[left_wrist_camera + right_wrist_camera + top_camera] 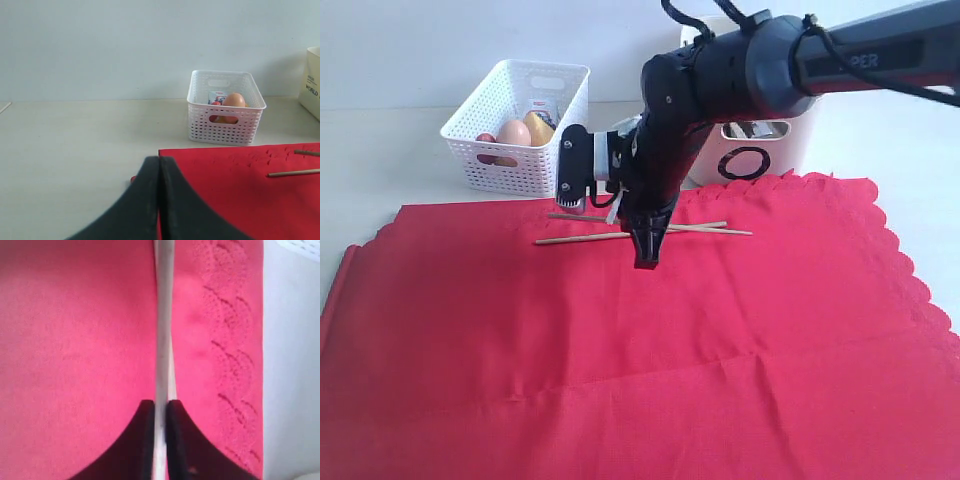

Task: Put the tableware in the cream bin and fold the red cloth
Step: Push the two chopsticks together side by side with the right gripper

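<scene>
Chopsticks (580,239) seemed the last tableware outside the cream bin (800,150). They were crossed, thin and pale, over the red cloth (620,350) near its edge beside the bin, with the right gripper (160,407) clamped narrowly on one of them. The left gripper (159,165) was closed, empty. The cloth lay flat, scalloped, not yet folded.

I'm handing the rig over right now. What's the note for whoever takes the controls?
Right gripper: shut on one chopstick, raised over the red cloth.
Left gripper: shut, empty, by the cloth's edge.
Cream bin: at the cloth's far edge; contents hidden.
Done: no other tableware shows on the cloth.
Left: carry chopsticks to bin, fold cloth.
</scene>
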Controlling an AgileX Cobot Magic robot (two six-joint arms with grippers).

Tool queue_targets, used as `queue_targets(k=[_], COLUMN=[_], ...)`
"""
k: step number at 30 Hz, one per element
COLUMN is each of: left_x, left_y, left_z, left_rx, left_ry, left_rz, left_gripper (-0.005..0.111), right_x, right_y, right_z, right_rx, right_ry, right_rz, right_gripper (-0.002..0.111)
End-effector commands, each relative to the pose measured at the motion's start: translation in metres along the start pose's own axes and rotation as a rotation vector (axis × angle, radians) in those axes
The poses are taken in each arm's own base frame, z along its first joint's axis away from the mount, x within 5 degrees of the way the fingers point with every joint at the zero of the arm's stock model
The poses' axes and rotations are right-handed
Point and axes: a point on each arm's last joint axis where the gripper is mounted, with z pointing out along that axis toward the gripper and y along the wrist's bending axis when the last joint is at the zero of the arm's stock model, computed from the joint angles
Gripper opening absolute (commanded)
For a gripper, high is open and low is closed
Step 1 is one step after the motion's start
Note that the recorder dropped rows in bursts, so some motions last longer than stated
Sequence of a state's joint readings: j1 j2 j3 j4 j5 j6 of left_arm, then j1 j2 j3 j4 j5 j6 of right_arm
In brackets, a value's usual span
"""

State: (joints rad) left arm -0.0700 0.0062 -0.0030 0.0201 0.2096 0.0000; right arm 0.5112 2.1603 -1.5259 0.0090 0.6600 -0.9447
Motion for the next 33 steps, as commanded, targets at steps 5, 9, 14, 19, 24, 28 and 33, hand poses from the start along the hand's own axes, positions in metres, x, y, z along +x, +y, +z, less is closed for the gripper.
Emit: queue_targets(k=[5,9,14,19,24,28,33], left_x=[0.001,0.001,0.001,0.001,0.001,0.001,0.001], left_y=[0.0,0.0,0.0,0.0,0.0,0.0,0.0], left_z=[0.0,0.0,0.0,0.0,0.0,0.0,0.0], left_rx=[0.001,0.001,0.001,0.001,0.001,0.001,0.001], left_ry=[-0.005,-0.005,-0.005,-0.005,-0.005,-0.005,-0.005], left_rz=[0.002,0.002,0.002,0.002,0.002,0.002,0.002], left_gripper=[0.0,0.0,0.0,0.0,0.0,0.0,0.0], right_x=[-0.008,-0.009,-0.01,-0.01,-0.008,0.0,0.006], right_y=[-0.001,-0.002,-0.003,-0.003,0.0,0.01,0.027], right_z=[0.034,0.036,0.036,0.036,0.046,0.067,0.061], right_rx=[-0.003,0.016,0.025,0.027,0.015,-0.054,-0.295], right_ry=[-0.011,-0.024,-0.031,-0.032,-0.023,0.028,0.143], right_rz=[-0.026,-0.023,-0.016,0.001,0.012,0.012,0.056], right_gripper=[0.0,0.0,0.007,0.041,0.037,0.031,0.021])
